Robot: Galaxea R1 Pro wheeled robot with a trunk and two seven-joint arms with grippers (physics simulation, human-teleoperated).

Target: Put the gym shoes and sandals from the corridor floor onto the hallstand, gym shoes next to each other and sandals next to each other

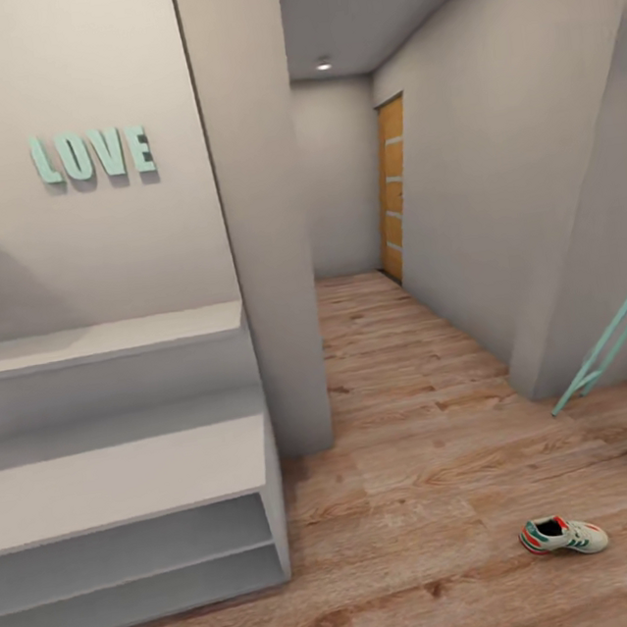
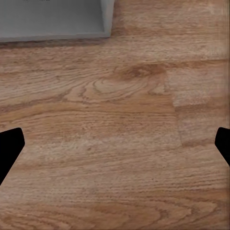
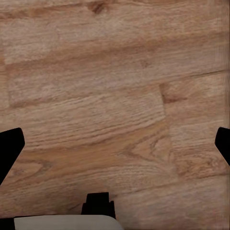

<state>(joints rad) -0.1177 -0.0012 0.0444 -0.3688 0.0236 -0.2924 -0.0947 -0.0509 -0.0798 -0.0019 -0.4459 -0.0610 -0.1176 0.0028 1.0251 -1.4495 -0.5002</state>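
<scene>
One gym shoe (image 1: pixel 563 535) lies on the corridor floor (image 1: pixel 409 439), well apart from the empty hallstand (image 1: pixel 127 477), while both the left end effector (image 2: pixel 115 143) and right end effector (image 3: pixel 115 143) hang spread wide, holding nothing, apparently ready for pickup.

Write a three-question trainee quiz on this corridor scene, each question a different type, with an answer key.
1. True or false: the gym shoe lies on the corridor floor, apart from the hallstand.
2. Multiple choice: what is between the fingers of the left gripper? A) a sandal B) nothing, just floor planks beneath C) a gym shoe
3. Fill in: the mint letters on the wall above the hallstand spell ____.

Key: 1 true. 2 B; its fingers stand wide apart, as do those of the right gripper. 3 LOVE.
</scene>
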